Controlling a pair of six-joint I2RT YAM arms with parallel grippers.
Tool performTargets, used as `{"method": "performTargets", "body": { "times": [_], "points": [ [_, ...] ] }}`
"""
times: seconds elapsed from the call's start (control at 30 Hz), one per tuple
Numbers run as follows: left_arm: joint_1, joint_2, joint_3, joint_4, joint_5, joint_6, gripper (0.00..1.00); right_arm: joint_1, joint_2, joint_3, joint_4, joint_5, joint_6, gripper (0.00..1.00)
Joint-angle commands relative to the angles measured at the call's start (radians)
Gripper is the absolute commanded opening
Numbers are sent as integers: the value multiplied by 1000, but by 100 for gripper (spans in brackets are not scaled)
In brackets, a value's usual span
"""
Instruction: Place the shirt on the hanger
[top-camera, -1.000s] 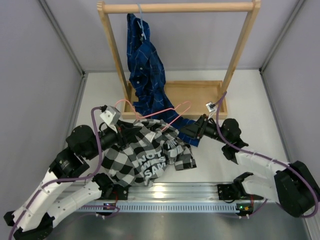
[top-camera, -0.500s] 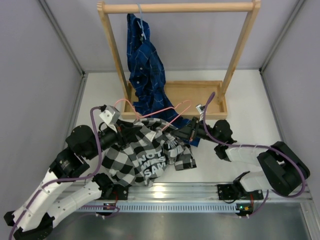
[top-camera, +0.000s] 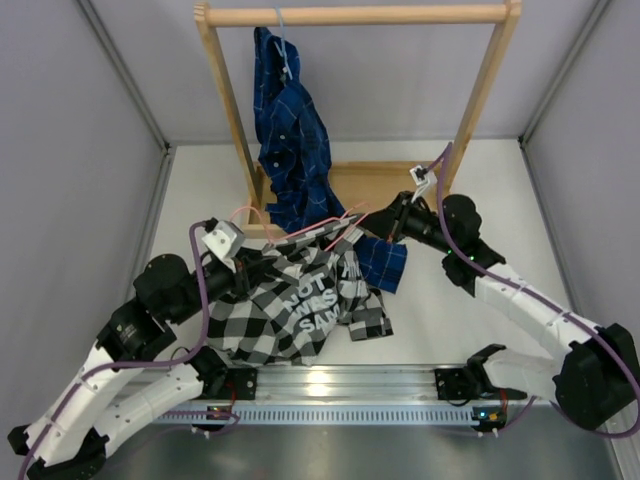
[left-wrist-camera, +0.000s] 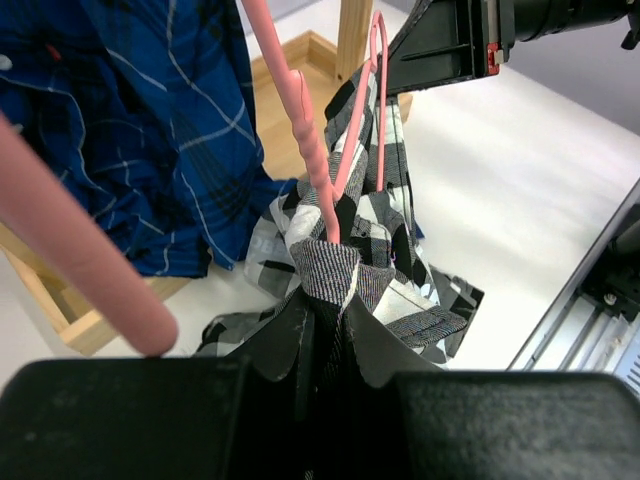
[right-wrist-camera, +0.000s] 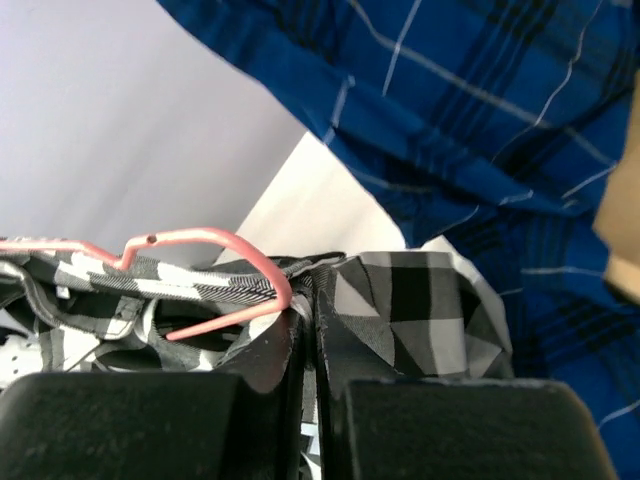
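Observation:
The black-and-white checked shirt (top-camera: 290, 310) with white lettering hangs bunched between my two grippers above the table. My left gripper (top-camera: 265, 262) is shut on its collar fabric (left-wrist-camera: 328, 275). My right gripper (top-camera: 365, 228) is shut on the shirt's other edge (right-wrist-camera: 420, 300), near the wooden tray. The thin pink hanger (top-camera: 252, 212) lies along the shirt's top edge, one arm inside the fabric. It runs up from my left jaws in the left wrist view (left-wrist-camera: 312, 160), and its bent end pokes out beside my right jaws (right-wrist-camera: 235, 240). Its hook is partly hidden.
A wooden rack (top-camera: 360, 15) stands at the back on a tray base (top-camera: 400, 190). A dark blue plaid shirt (top-camera: 290, 130) hangs from it on a light blue hanger, its tail reaching down beside my right gripper. A metal rail (top-camera: 330, 385) runs along the near edge.
My right gripper has moved back and up toward the rack, pulling the shirt's right edge with it. The shirt is now stretched between both grippers. The left gripper shifted slightly.

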Motion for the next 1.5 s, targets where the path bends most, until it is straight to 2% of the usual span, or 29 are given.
{"method": "performTargets", "body": {
  "times": [0.0,0.17,0.3,0.57,0.7,0.83,1.1,1.27,1.47],
  "points": [
    [2,-41,-13,-3,-21,45,0,-47,5,161,-344,155,-158,0],
    [0,-35,-24,-3,-47,44,0,-65,80,349,-603,306,-271,0],
    [-4,-7,-22,-3,-117,44,0,-67,163,549,-744,414,-353,0],
    [-9,7,-10,-4,-127,77,0,-73,297,768,-831,563,-414,0],
    [-21,0,-7,-19,-110,84,0,-74,318,798,-796,586,-426,0],
    [-23,2,-5,-26,-78,82,0,-77,328,828,-773,531,-440,0],
    [-33,120,50,-78,-87,85,0,-37,116,685,-627,425,-449,0],
    [-35,204,150,-167,30,108,0,-21,16,660,-585,446,-508,0],
    [-35,191,219,-135,129,108,0,-16,34,673,-607,460,-525,0]
  ]
}}
